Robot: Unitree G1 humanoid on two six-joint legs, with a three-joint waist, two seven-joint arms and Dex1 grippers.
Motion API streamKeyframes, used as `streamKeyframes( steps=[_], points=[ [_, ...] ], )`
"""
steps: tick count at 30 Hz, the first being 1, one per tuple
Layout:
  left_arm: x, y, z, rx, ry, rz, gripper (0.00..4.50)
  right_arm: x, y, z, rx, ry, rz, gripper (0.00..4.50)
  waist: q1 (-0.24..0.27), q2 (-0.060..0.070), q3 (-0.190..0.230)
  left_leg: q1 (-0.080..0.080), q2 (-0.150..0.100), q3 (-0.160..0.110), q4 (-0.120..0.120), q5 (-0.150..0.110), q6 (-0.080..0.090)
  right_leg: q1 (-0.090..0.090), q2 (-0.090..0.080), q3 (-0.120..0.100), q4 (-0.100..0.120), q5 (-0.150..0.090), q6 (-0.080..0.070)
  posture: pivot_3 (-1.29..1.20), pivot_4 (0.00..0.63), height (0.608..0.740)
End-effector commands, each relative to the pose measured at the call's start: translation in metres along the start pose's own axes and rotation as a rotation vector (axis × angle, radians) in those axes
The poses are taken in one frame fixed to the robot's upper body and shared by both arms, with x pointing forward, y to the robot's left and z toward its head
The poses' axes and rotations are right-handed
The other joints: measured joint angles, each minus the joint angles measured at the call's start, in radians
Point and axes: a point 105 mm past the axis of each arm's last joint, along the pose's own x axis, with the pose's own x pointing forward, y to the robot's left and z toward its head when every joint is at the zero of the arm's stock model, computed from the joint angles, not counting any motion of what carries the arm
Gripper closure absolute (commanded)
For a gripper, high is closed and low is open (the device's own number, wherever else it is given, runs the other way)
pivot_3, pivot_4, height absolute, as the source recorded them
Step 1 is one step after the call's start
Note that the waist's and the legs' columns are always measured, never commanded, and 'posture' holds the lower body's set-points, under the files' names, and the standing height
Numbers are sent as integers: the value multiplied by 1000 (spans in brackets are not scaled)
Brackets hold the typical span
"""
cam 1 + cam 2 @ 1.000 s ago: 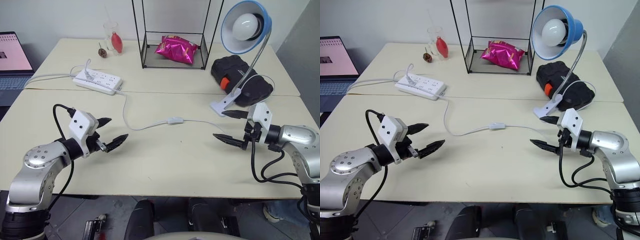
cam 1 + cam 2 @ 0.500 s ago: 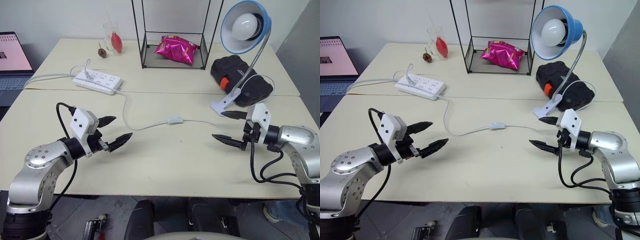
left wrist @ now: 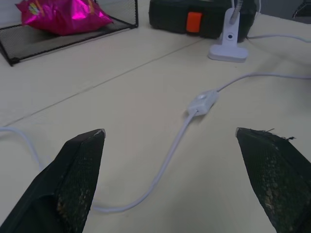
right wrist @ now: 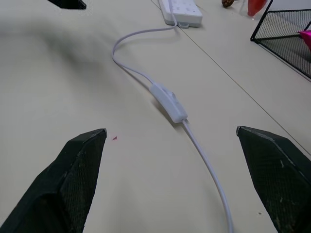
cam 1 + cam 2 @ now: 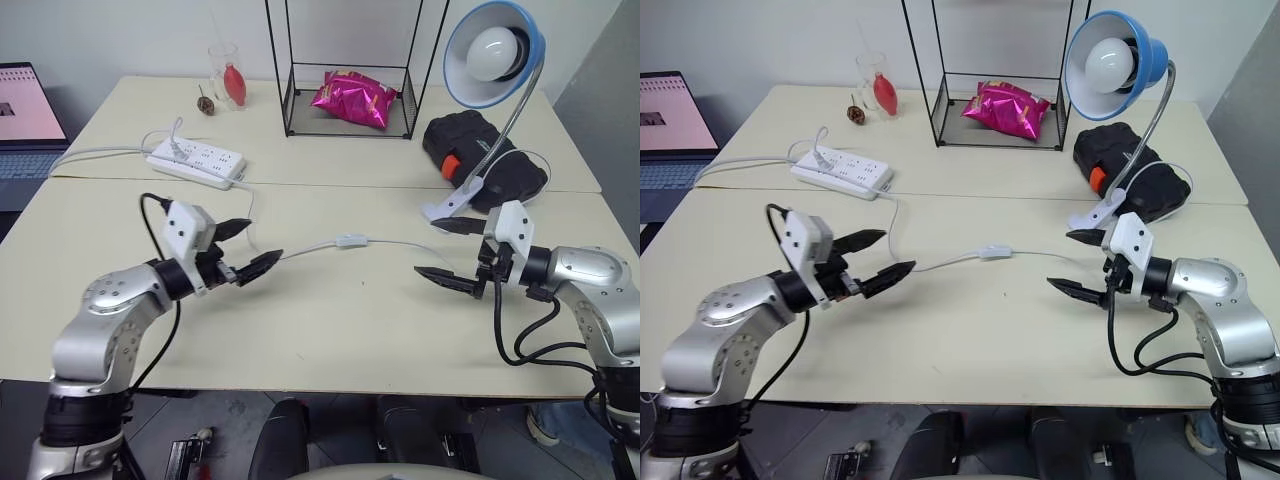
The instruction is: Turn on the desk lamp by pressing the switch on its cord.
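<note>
Two black fingertips (image 4: 73, 179) of the right end effector (image 4: 170, 184) are seen spread wide above a beige worktop (image 4: 73, 87). Between them, the white inline switch (image 4: 168, 102) is laid along its thin cord (image 4: 206, 167), which is led toward a power strip (image 4: 183, 10).

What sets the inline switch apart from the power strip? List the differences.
The switch is a small oblong on the thin cord, lying mid-table between both open grippers; the power strip is a long multi-socket block, farther back on the left. The switch has no sockets; the power strip has a plug in it. Both are white.
</note>
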Motion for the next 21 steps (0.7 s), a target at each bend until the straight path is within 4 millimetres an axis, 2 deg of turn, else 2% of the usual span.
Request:
streamKeyframes(
  steps=[1,8,16,21],
  points=[
    [23,-5,0,-77,-22,-74,20,7,6,18,-26,-23,2,0,0,0,0,0,0,0,0,0,0,0,0,0,0,0,0,0,150,740],
    [63,-8,-9,-180,15,-204,20,12,18,19,21,58,2,0,0,0,0,-1,0,-1,1,0,0,0,1,0,0,1,0,0,150,740],
    [104,1,-15,-199,74,-274,20,9,28,20,22,86,-5,0,0,0,0,-1,-1,-1,1,0,0,0,1,0,0,2,-3,0,150,740],
    [118,-5,-24,-188,127,-331,20,7,30,21,23,89,-13,0,-1,0,0,-2,-1,-1,0,0,0,0,1,0,0,0,1,0,150,740]
  ],
)
